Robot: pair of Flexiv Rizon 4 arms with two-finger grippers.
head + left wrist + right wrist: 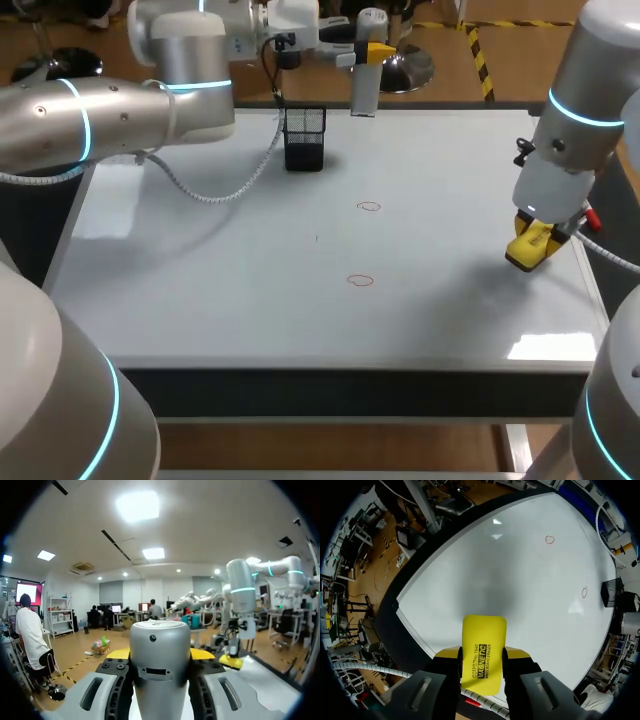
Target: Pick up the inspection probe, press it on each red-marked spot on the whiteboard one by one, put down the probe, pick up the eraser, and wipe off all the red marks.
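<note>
The inspection probe [365,70], a silver cylinder, hangs upright over the whiteboard's far edge with my left gripper [374,48] shut on it. In the left wrist view the probe [160,660] fills the gap between the yellow fingertips [118,653]. My right gripper [531,247] is shut on the yellow eraser [528,243], just above the whiteboard [200,280] near its right edge. The eraser [483,650] sits flat between the right gripper's [481,652] fingers. Two red circles [369,207] [360,281] lie mid-board, seen ahead of the eraser as marks [549,539] [584,592].
A black mesh holder [304,138] stands at the back of the board, just left of the probe, and shows as a holder [612,592] in the right wrist view. A white coiled cable [215,190] from my left arm droops onto the board's back left.
</note>
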